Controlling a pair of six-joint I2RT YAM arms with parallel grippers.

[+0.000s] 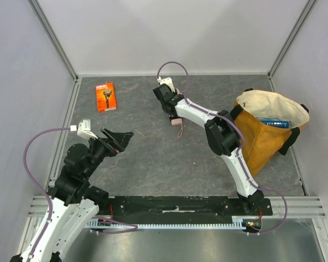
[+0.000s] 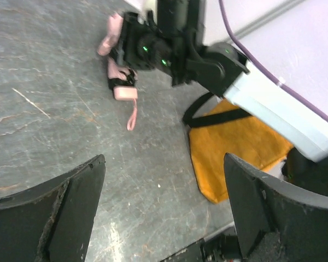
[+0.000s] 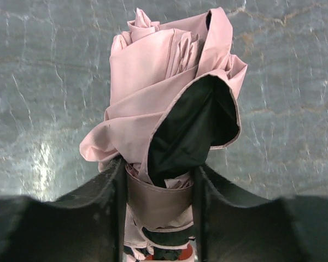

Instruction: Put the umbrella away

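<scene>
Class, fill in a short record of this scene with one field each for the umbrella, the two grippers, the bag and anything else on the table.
umbrella: pale pink, folded into a loose bundle, wrist loop hanging down
right gripper: closed on the umbrella, a finger on each side
left gripper: open, empty, apart from the umbrella
tote bag: mustard yellow, mouth open, right side of the table
blue box: inside the tote bag
razor pack: orange, lying far left

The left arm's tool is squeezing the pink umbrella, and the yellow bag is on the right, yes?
No. It is the right tool that squeezes the pink umbrella, as the right wrist view shows. The yellow bag is on the right.
</scene>
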